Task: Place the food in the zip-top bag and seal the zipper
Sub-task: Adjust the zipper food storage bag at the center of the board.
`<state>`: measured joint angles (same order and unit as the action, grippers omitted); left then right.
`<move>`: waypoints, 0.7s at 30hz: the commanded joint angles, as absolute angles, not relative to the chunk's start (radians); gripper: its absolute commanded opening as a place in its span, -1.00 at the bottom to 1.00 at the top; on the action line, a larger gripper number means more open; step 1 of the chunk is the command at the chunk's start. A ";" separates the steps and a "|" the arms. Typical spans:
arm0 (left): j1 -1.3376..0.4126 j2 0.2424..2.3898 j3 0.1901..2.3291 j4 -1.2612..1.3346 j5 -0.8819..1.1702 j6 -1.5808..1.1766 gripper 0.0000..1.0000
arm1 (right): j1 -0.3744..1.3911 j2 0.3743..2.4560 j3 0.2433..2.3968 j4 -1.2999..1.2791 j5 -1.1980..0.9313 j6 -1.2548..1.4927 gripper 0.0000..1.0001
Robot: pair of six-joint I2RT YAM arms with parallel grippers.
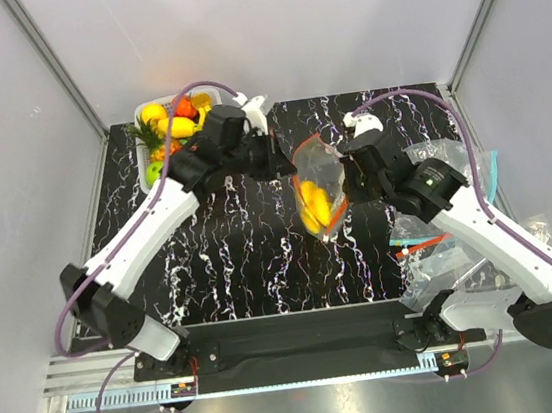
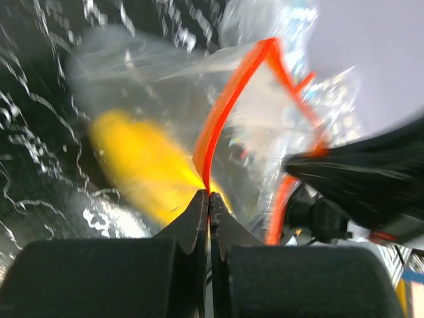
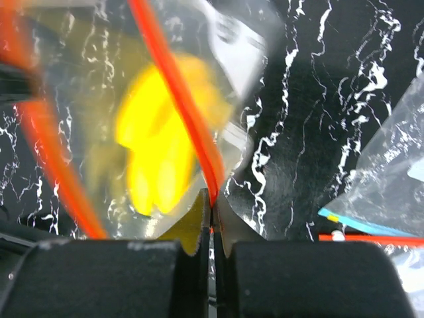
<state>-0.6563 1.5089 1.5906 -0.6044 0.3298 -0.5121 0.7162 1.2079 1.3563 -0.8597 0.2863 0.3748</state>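
The clear zip-top bag [image 1: 318,183] hangs above the middle of the table between both arms, with a yellow banana bunch [image 1: 314,205] inside it. My left gripper [image 1: 289,164] is shut on the orange-red zipper [image 2: 222,116] at the bag's left edge, where the strip enters the closed fingertips of the left gripper [image 2: 209,193]. The right gripper [image 1: 345,180] is shut on the same zipper [image 3: 179,93] on the other side; this gripper [image 3: 212,193] pinches the strip right beside the banana bunch [image 3: 159,152]. More food [image 1: 173,120] lies in a basket at the back left.
A white basket [image 1: 146,158] of toy fruits sits at the table's back left corner. A pile of spare clear bags [image 1: 451,235], one with a teal-blue strip [image 3: 371,225], lies at the right under the right arm. Grey walls enclose the table.
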 commanded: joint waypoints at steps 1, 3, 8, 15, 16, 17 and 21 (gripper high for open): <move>-0.650 1.551 1.621 -0.630 0.422 -0.491 -1.00 | 0.710 1.160 1.436 -0.893 0.295 0.385 -1.00; -0.649 1.555 1.628 -0.643 0.417 -0.482 -1.00 | 0.712 1.161 1.471 -0.916 0.282 0.382 -1.00; -0.641 1.542 1.545 -0.606 0.387 -0.495 -0.87 | 0.710 1.178 1.425 -0.907 0.307 0.379 -1.00; -0.597 1.612 1.516 -0.574 0.425 -0.480 -0.32 | 0.710 1.212 1.330 -0.802 0.227 0.399 -1.00; -0.589 1.608 1.513 -0.574 0.429 -0.480 -0.14 | 0.710 1.221 1.333 -0.798 0.224 0.397 -1.00; -0.580 1.600 1.513 -0.574 0.408 -0.479 -0.04 | 0.710 1.235 1.335 -0.796 0.222 0.397 -1.00; -0.526 1.514 1.511 -0.607 0.315 -0.459 0.57 | 0.710 1.246 1.335 -0.779 0.216 0.393 -1.00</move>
